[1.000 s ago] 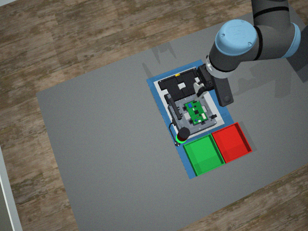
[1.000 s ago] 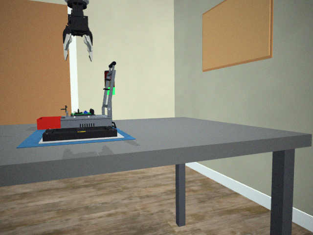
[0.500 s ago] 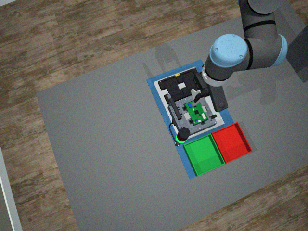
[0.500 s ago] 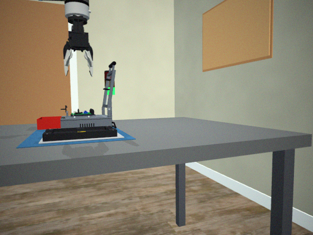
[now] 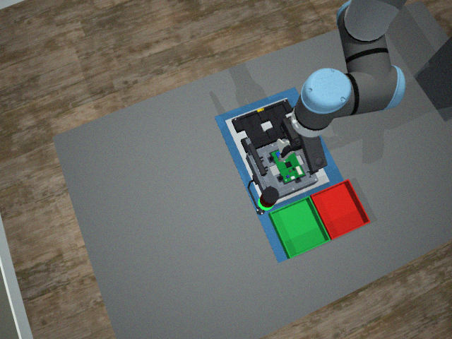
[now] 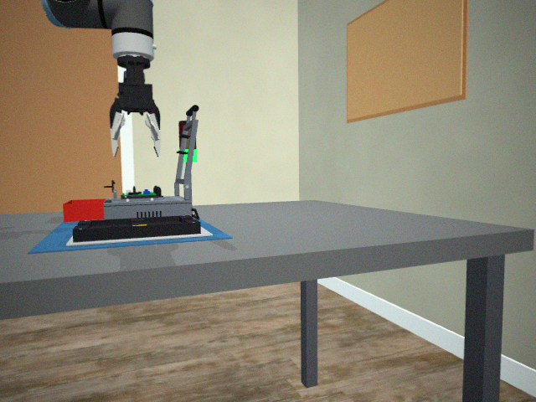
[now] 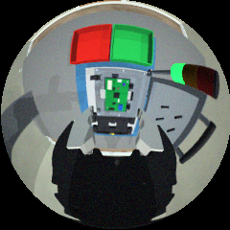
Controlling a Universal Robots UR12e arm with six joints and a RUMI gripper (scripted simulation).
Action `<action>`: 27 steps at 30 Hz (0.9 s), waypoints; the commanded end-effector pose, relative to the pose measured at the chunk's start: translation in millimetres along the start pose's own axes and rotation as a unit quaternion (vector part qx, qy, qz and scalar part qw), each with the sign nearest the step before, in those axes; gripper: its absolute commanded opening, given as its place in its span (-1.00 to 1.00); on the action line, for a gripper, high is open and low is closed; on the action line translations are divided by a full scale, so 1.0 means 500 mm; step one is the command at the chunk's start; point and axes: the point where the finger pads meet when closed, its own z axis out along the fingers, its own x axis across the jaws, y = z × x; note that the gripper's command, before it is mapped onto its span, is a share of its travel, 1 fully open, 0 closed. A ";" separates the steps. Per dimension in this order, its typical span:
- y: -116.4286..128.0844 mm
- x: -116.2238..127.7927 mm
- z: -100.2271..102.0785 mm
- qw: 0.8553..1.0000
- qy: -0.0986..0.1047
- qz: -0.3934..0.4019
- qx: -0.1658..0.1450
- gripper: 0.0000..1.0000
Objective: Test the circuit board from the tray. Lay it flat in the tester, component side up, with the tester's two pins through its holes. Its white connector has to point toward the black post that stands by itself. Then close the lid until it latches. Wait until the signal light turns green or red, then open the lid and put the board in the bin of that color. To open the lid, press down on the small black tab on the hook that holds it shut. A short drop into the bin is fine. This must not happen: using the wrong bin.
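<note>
Grey table top on dark legs fills my exterior view, with a wood-plank floor below and an orange panel on the pale wall behind. On the table I see a blue rectangular mat carrying the whole station. At its far end from the bins sits the black tray. Next to it is the grey box-shaped tester, its hinged lid standing up, nearly vertical. The green circuit board lies flat in the tester's bed, component side up, with its white connector at the edge toward the red bin. Beside the tester, the signal light glows green. Just past it, the green square bin and the red square bin sit side by side, touching.

My black two-jaw gripper hangs above the tester, pointing straight down, well clear of the board. Its pale fingers stand partly spread and I see nothing between them.
</note>
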 end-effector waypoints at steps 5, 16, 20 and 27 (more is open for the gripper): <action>0.000 0.002 0.051 1.000 0.001 0.000 0.000 0.17; 0.000 0.002 0.078 1.000 0.001 0.000 0.000 0.17; 0.000 0.002 0.078 1.000 0.001 0.000 0.000 0.17; 0.000 0.002 0.078 1.000 0.001 0.000 0.000 0.17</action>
